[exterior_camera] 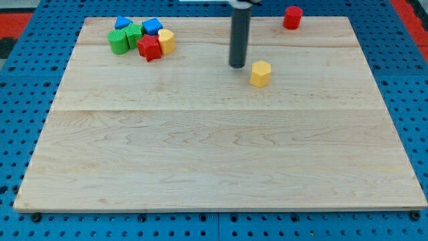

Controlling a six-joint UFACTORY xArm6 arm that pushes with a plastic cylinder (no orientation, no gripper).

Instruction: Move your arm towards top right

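Note:
My tip (pixel 237 65) rests on the wooden board (pixel 214 154) in the upper middle of the view. A yellow hexagonal block (pixel 261 73) lies just to the tip's right, a small gap apart. A red cylinder (pixel 292 17) stands at the board's top edge, up and to the right of the tip. At the top left sits a cluster: a blue block (pixel 122 23), another blue block (pixel 152 27), a green block (pixel 119 41), a second green block (pixel 134 33), a red star-like block (pixel 150 48) and a yellow block (pixel 166 41).
The board lies on a blue pegboard surface (pixel 27 100) that surrounds it on all sides. A red area (pixel 409 15) shows at the top right corner of the view.

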